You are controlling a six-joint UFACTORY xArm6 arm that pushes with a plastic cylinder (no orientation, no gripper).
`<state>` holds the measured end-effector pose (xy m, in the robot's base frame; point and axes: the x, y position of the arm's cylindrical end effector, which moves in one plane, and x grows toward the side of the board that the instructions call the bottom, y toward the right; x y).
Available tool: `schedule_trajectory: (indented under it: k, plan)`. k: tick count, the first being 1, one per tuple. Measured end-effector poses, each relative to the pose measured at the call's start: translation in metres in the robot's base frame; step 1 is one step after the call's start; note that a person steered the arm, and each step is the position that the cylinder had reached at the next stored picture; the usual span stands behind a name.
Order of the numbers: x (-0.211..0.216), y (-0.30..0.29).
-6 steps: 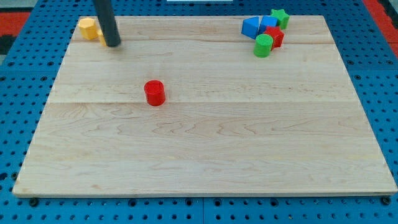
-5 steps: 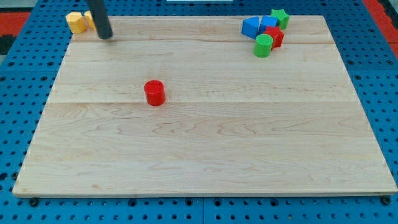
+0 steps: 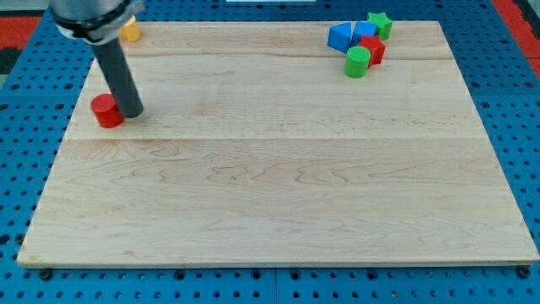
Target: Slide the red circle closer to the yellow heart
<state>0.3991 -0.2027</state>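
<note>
Camera view, operator: take the red circle as your landmark. It sits at the wooden board's left edge. My tip rests just to its right, touching or nearly so; you see a bare rod, with no fingers to open or close. Above the circle, near the board's top-left corner, a yellow block peeks out beside the rod's upper part, its shape unclear. Far to the circle's right and higher, a cluster holds two blue blocks, a green star, another red block and a green cylinder.
</note>
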Motion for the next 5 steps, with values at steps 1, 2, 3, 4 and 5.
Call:
schedule_trajectory:
  k: [1, 2, 3, 4, 5]
  plan:
    - [0.044, 0.031]
    - [0.015, -0.016]
    - [-0.057, -0.021]
    - [-0.045, 0.002]
    - [0.023, 0.009]
